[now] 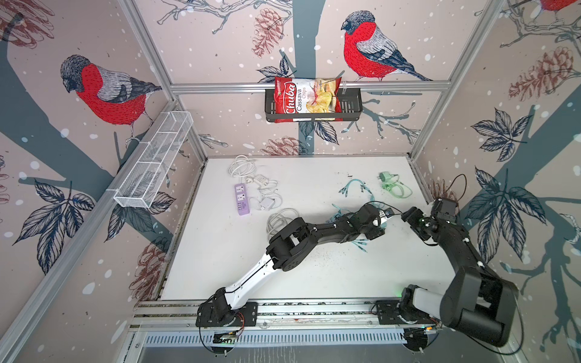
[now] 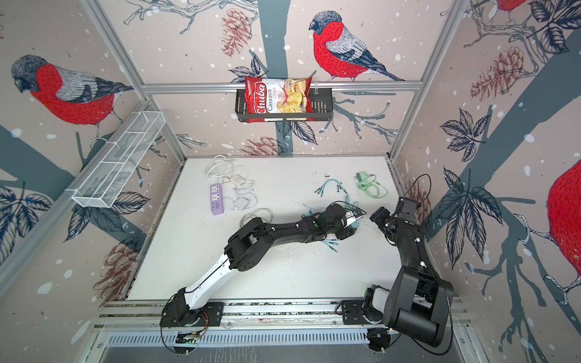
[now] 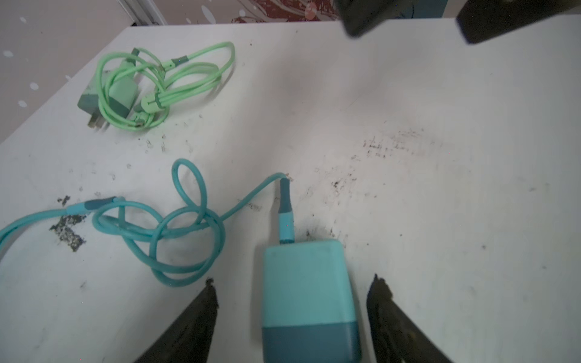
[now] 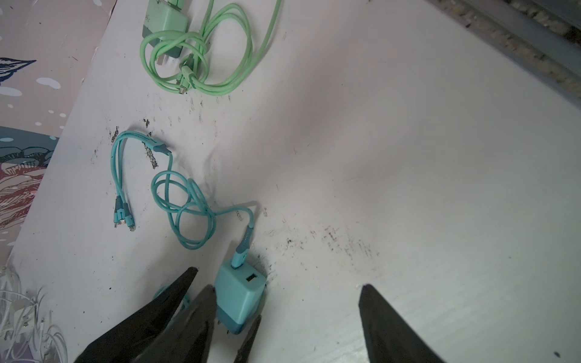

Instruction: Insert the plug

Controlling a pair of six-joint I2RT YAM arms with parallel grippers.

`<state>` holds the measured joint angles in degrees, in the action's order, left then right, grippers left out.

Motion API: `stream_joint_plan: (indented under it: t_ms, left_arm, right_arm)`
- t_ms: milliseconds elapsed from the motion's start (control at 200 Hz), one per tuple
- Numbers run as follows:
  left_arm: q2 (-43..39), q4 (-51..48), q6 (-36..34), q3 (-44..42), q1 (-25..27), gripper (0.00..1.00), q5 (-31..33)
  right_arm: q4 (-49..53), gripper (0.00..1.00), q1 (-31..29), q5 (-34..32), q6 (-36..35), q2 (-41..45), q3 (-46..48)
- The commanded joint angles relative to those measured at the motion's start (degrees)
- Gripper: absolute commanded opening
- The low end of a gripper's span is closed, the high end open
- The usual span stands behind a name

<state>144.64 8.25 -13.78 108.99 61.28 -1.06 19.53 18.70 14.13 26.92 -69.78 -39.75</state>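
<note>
Two grippers are shown low over a white table (image 1: 330,283). The left gripper (image 3: 292,278) is held apart, its fingers (image 3: 195,323) flanking a teal charger plug (image 3: 306,292) with a gap seen on each side. The right gripper (image 4: 279,277) is spread wide just beside it. The plug is laid on the table, its teal cable (image 3: 188,226) attached, well apart from the purple power strip (image 1: 241,199).

Bullfinch wallpaper (image 1: 107,94) lines the walls around a scuffed white tabletop (image 1: 220,251).
</note>
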Motion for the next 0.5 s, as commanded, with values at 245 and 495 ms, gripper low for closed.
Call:
stream_joint_plan:
  t_ms: [245,495]
  left_arm:
    - [1.38,-3.58,1.56,1.81,-0.63,0.64,-0.65]
    - [2.48,-5.82,1.3,3.33,-0.56,0.53,-1.24]
  right_arm:
    - [-1.07,0.73,0.45,1.69,-0.99,0.56,-0.26]
    - [-0.98,0.73,0.9,1.78,-1.12,1.49,-0.24]
